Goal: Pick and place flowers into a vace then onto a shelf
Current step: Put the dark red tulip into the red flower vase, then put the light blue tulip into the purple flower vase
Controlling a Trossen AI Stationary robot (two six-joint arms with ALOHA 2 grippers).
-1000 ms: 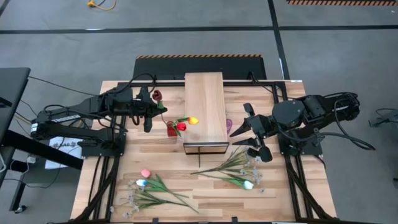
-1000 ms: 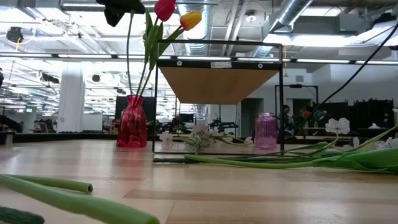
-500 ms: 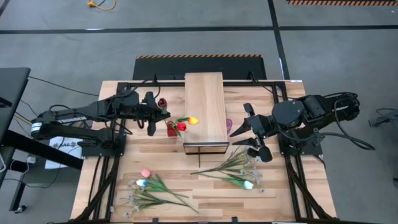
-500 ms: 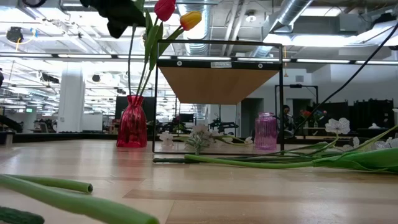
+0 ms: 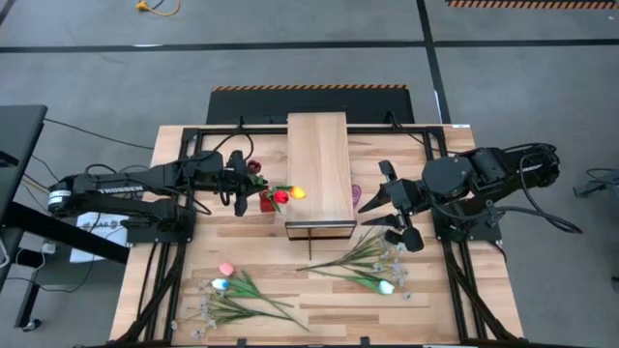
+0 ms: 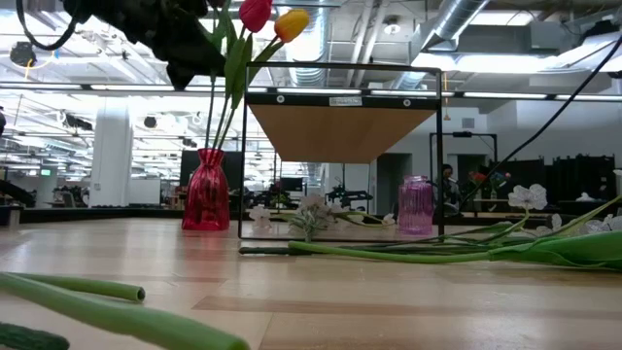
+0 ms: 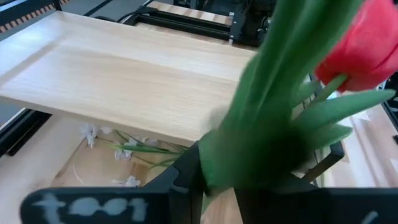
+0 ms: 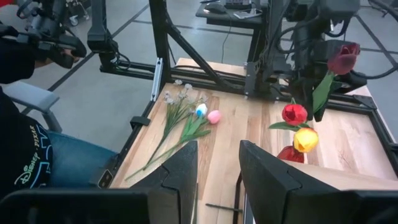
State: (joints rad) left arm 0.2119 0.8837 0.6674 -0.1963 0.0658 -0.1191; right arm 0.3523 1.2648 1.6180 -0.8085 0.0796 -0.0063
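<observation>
- While my left pincer (image 5: pixel 239 181) hangs over the red vase (image 5: pixel 266 201), it pinches the maroon tulip (image 5: pixel 254 166), stem running down toward the vase mouth, bloom up.
- Beside the shelf (image 5: pixel 318 164), 2 tulips stand in it.
- My right pincer (image 5: pixel 387 205) waits half-open, farther off.

Grey concrete floor (image 5: pixel 290 68) crossed by dark lines (image 5: pixel 193 45); a hazard-striped mat (image 5: pixel 309 89) at twelve o'clock; ceiling ducts (image 6: pixel 457 19), white column (image 6: pixel 112 151); a seated person (image 8: pixel 28 155) in jeans.
</observation>
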